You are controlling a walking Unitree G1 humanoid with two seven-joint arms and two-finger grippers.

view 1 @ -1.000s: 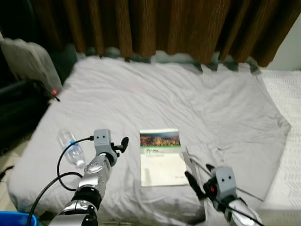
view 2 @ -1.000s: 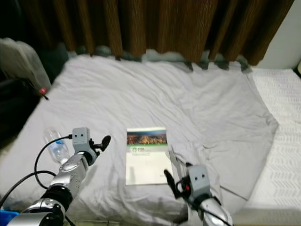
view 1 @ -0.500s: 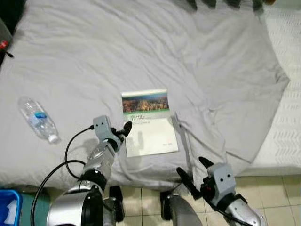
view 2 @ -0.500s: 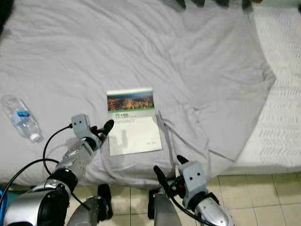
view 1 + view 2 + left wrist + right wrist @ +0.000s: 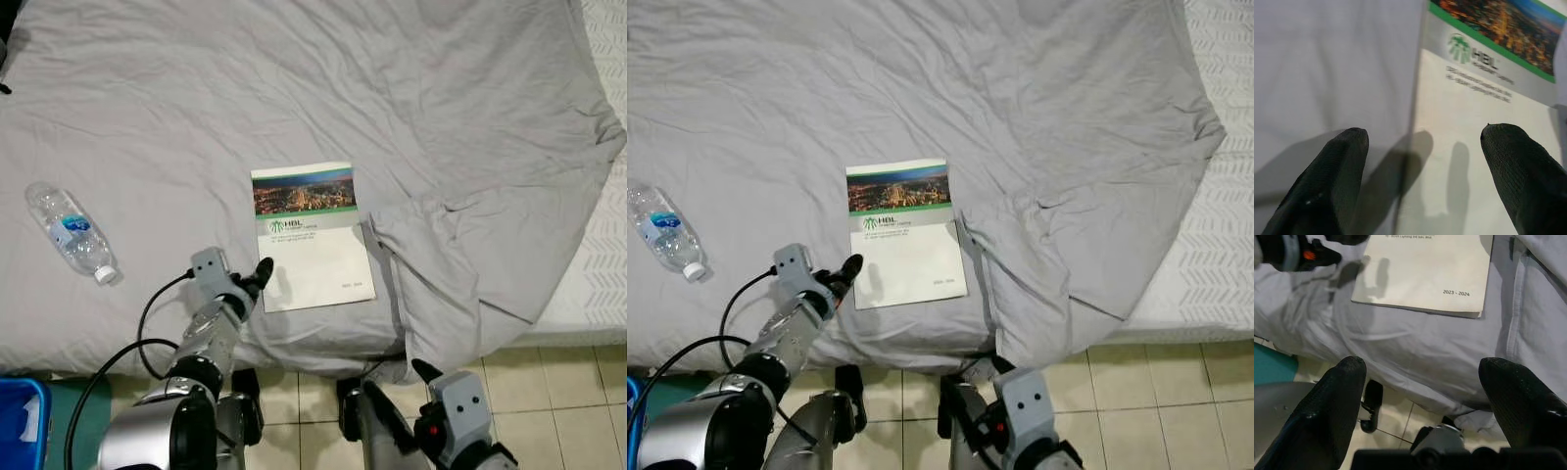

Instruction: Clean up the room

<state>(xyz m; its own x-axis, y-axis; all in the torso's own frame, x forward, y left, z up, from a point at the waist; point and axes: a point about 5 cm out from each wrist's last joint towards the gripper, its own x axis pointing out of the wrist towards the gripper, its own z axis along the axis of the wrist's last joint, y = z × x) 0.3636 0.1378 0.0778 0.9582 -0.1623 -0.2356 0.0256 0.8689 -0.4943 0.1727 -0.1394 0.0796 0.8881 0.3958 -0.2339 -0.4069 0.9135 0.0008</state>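
Booklet point(image 5: 312, 235) now nearer left pincer point(image 5: 258, 274)

Both arms silver metal, ribbed segments. Left gripper point(image 5: 257, 275): black textured fingers point(image 5: 1337, 176), grey boxy wrist camera block with two small screws, black cable looped along forearm. Right gripper point(image 5: 1422, 396): same black stippled fingers, grey block, red dot on its side.

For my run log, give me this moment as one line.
left gripper: open, at booklet near corner | right gripper: open, low off bed | bottle: lying on bed
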